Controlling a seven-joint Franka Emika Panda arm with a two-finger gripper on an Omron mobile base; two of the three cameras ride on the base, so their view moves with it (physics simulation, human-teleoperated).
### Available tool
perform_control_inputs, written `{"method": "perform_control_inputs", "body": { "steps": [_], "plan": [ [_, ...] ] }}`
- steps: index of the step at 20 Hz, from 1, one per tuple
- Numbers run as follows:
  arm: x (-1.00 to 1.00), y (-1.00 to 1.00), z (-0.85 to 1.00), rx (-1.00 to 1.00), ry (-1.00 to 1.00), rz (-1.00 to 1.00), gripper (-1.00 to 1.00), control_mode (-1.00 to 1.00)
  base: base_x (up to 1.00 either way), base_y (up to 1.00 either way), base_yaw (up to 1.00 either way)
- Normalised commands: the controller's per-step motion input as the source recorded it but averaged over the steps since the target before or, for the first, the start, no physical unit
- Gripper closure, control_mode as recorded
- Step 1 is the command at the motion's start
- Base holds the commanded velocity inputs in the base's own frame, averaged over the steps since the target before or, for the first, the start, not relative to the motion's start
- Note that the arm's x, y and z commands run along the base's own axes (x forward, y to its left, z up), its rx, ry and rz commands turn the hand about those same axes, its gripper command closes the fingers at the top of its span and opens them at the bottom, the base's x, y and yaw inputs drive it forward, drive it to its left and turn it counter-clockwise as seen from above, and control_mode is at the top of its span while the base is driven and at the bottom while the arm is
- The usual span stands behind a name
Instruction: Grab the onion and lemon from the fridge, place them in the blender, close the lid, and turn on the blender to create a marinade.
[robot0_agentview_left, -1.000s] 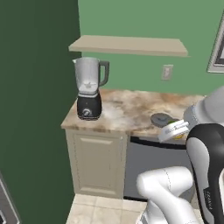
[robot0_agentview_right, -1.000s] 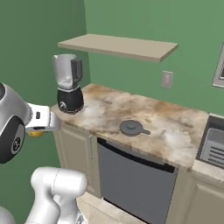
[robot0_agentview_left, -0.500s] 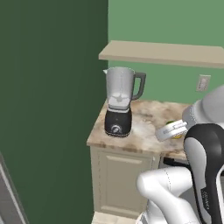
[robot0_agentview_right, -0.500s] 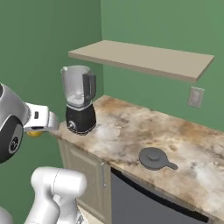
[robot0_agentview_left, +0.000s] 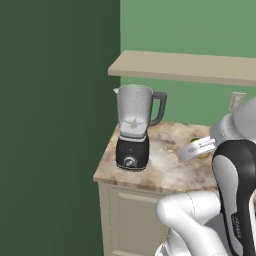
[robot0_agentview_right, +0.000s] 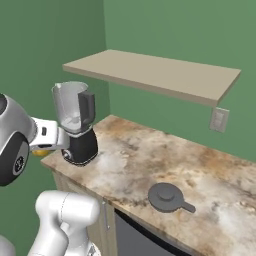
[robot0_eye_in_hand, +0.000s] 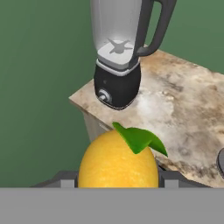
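While carried toward the blender (robot0_eye_in_hand: 119, 57), lemon (robot0_eye_in_hand: 118, 162) clamped between the fingers (robot0_eye_in_hand: 118, 181), one on either side of the fruit, kept clear of the table (robot0_eye_in_hand: 188, 103) so as to be dropped, by judgement, into the open jug ahead of and above the fingertips. Bright yellow, smooth-skinned, roundish, with a folded green leaf on top; lid (robot0_agentview_right: 167, 197) lying flat on the table well off to one side, jug empty but for its blades.
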Motion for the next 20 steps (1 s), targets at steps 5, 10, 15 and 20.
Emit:
{"method": "perform_control_inputs", "body": {
  "steps": [5,10,15,20],
  "plan": [
    [0.00,0.00,0.00,0.00,0.00,0.00,1.00,1.00,0.44,0.30,0.00],
    [0.00,0.00,0.00,0.00,0.00,0.00,1.00,1.00,0.44,0.35,0.00],
    [0.00,0.00,0.00,0.00,0.00,0.00,1.00,1.00,0.44,0.37,0.00],
    [0.33,0.05,0.36,0.00,-0.01,0.00,1.00,-1.00,0.00,0.00,0.00]
  ]
}}
